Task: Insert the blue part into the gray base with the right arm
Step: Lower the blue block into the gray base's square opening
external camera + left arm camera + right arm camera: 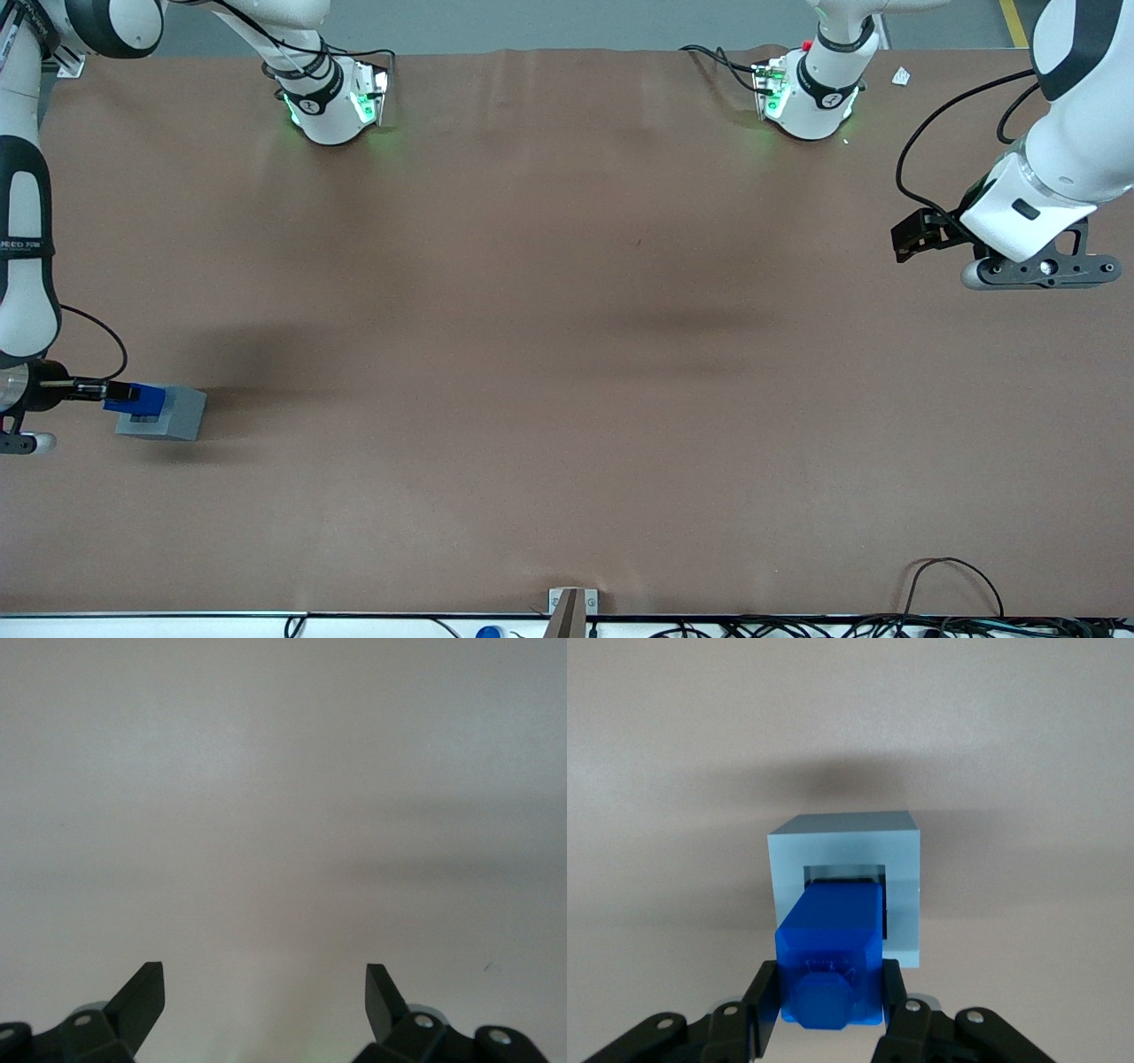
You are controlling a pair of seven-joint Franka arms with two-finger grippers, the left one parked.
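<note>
The gray base [173,416] sits on the brown table toward the working arm's end, its square hole facing up. The right arm's gripper [120,396] is directly over it, shut on the blue part [137,400]. In the right wrist view the black fingers [764,992] clamp both sides of the blue part [830,939], with its nub facing the camera. The part's lower end meets the square hole of the gray base [904,895] and covers most of the opening. How deep it sits cannot be told. The gripper [830,979] is just above the base's top.
The working arm's white base [332,102] stands at the table edge farthest from the front camera. A small metal bracket [571,607] and loose black cables [957,611] lie along the edge nearest the camera. The brown mat [567,354] covers the table.
</note>
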